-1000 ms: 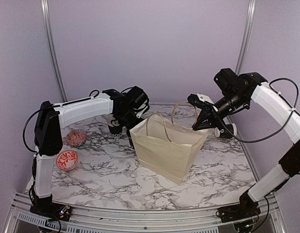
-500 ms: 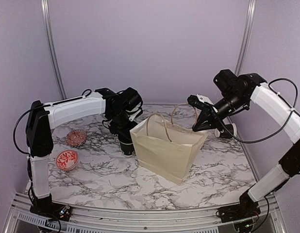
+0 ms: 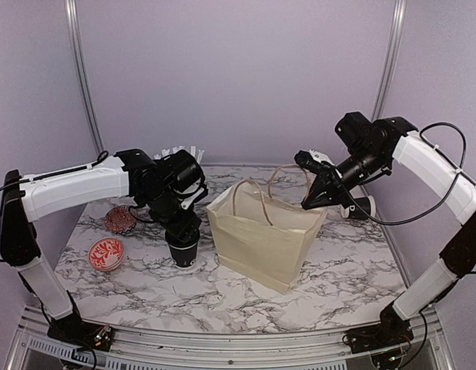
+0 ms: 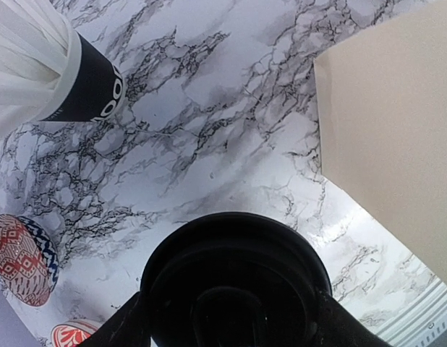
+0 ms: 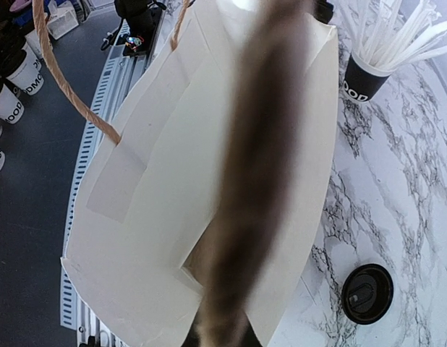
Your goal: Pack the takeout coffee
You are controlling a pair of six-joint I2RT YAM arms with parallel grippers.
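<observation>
Marble tabletop (image 3: 338,270) with a cream paper bag (image 3: 261,239) standing open at its centre. At the bag's 9 o'clock, just beside it, the takeout coffee (image 3: 182,251) is upright, the left fingers (image 4: 128,331) clasping its black lid from above. At the bag's 2 o'clock, the right fingers (image 3: 313,197) are closed, pinching its rope handle (image 5: 252,159)

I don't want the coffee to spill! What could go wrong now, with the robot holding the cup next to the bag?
1. The left gripper grips the takeout coffee up at its lid; the lid might pop off and spill.
2. The cup sits lower than the rim of the paper bag, so it could bump the bag's side going in.
3. Only the right gripper holds one handle, so the bag could sag shut.
</observation>
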